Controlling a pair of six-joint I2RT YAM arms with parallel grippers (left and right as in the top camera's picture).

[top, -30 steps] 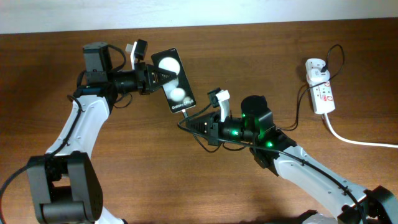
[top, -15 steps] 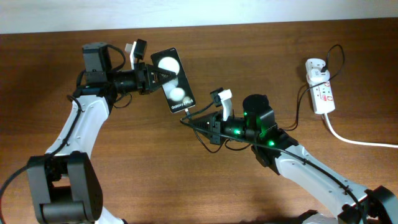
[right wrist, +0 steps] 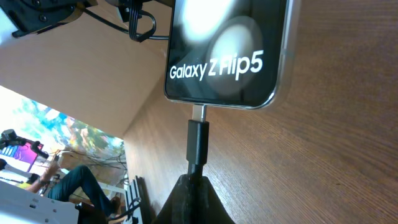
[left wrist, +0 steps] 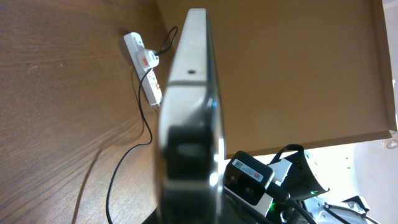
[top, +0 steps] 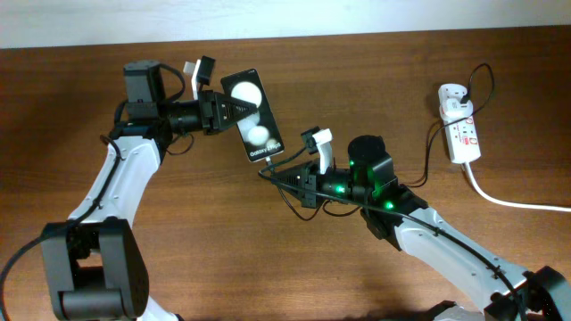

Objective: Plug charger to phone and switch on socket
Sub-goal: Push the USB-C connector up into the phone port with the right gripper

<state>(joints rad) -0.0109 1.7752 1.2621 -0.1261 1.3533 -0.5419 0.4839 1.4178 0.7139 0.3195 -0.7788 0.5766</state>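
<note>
My left gripper point(top: 225, 109) is shut on the phone point(top: 252, 116), a black slab with two white discs, holding it tilted above the table. In the left wrist view the phone point(left wrist: 189, 93) shows edge-on, filling the gap between the jaws. My right gripper point(right wrist: 198, 180) is shut on the charger's black plug point(right wrist: 198, 140). The plug's metal tip touches the lettered end of the phone point(right wrist: 230, 50), with a short bit of metal showing. The thin black cable point(top: 428, 152) runs to the white adapter point(top: 452, 93) on the socket point(top: 464, 134) at far right.
The socket's thick white cord point(top: 517, 203) trails off to the right edge. The black cable point(left wrist: 140, 118) loops loosely over the brown wooden table point(top: 223, 250) between the socket point(left wrist: 146, 62) and my right arm. A pale wall edge runs along the back.
My right gripper has kept the plug at the phone's lower end. My left arm has shifted a little to the right with the phone.
</note>
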